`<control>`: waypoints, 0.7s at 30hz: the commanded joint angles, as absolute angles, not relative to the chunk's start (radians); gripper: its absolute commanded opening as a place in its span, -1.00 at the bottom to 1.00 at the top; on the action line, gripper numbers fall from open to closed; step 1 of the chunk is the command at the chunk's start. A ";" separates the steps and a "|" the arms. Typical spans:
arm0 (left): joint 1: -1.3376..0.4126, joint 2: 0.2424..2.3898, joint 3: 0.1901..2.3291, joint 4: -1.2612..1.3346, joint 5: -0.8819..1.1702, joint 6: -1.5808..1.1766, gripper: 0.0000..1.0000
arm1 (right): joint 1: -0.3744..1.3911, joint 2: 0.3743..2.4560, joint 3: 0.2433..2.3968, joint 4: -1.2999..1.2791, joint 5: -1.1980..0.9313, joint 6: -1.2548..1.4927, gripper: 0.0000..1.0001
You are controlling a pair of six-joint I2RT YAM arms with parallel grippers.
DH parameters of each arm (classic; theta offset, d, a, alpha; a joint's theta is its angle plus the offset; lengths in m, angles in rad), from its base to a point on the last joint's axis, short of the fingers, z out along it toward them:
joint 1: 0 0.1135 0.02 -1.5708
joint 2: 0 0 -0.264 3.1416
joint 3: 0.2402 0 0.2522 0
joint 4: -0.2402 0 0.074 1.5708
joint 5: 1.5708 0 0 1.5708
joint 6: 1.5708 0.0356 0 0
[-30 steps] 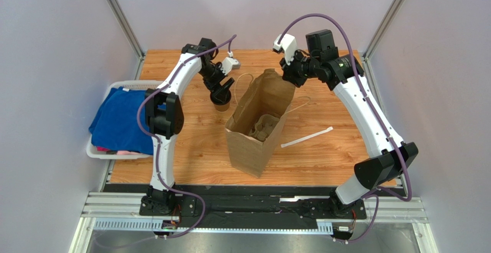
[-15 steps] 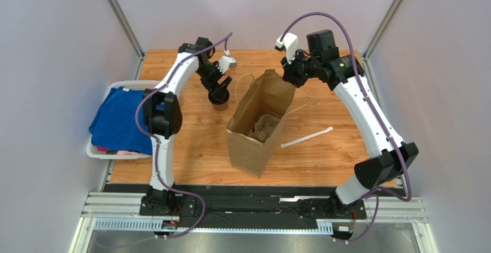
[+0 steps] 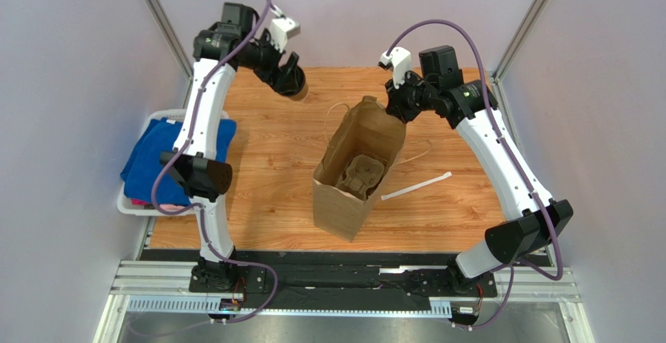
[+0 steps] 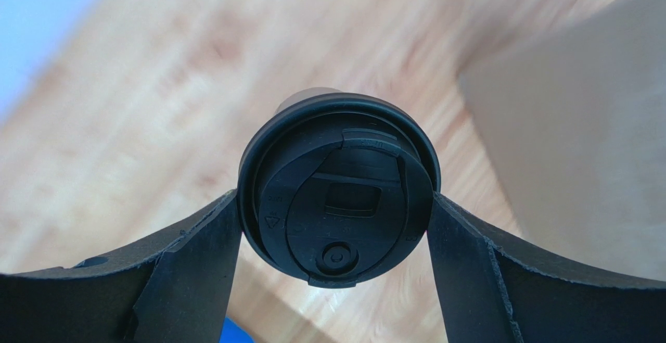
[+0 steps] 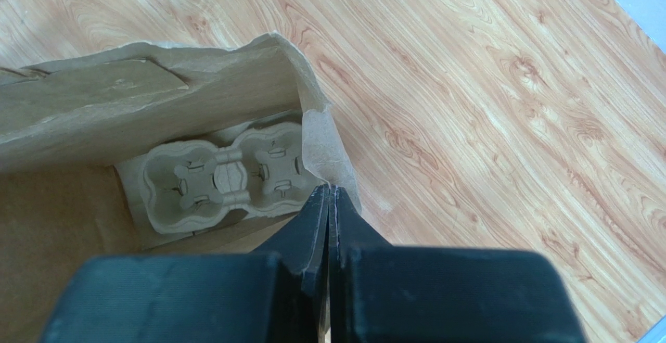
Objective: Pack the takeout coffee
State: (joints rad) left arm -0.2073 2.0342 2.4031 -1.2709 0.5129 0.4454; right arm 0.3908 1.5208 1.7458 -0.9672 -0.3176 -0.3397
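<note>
My left gripper (image 3: 292,81) is shut on the takeout coffee (image 3: 295,85), a kraft-brown cup with a black lid (image 4: 338,189), and holds it high above the table's far left, left of the bag. In the left wrist view both fingers press the lid's sides. The tall brown paper bag (image 3: 356,170) stands open at the table's middle. My right gripper (image 3: 388,102) is shut on the bag's far rim (image 5: 316,144). The grey-brown pulp cup tray (image 3: 362,174) lies inside the bag and shows in the right wrist view (image 5: 223,179).
A white basket (image 3: 181,114) with blue cloth (image 3: 168,163) sits at the table's left edge. A white paper-wrapped straw (image 3: 416,186) lies on the wood right of the bag. The bag's twine handles loop out on the wood on both sides.
My left gripper has lifted the coffee off the table and carried it up and back-left. The right gripper keeps its hold on the bag rim; the bag shifted slightly.
</note>
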 commanded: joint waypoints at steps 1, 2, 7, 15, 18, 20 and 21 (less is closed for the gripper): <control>-0.212 1.886 2.611 -1.252 0.620 0.310 -0.42 | 0.387 1.497 1.733 -0.939 -0.278 -0.287 -1.00; -0.218 1.866 2.618 -1.232 0.623 0.298 -0.43 | 0.388 1.497 1.732 -0.936 -0.275 -0.282 -1.00; -0.323 1.723 2.573 -1.099 0.627 0.244 -0.46 | 0.388 1.525 1.744 -0.919 -0.250 -0.236 -1.00; -0.549 1.605 2.546 -0.989 0.620 0.201 -0.48 | 0.391 1.574 1.810 -0.934 -0.261 -0.183 -1.00; -0.655 1.582 2.514 -0.994 0.583 0.235 -0.49 | 0.394 1.595 1.838 -0.940 -0.262 -0.181 -1.00; -0.702 1.578 2.488 -1.021 0.562 0.280 -0.49 | 0.396 1.603 1.847 -0.940 -0.262 -0.183 -1.00; -0.754 1.582 2.479 -1.058 0.530 0.303 -0.50 | 0.396 1.605 1.856 -0.942 -0.270 -0.183 -1.00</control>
State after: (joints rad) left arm -0.6472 1.5852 2.5168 -1.0252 0.5949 0.2363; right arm 0.3912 1.5906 1.8019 -0.9394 -0.2630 -0.2073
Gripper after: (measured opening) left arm 0.879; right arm 0.006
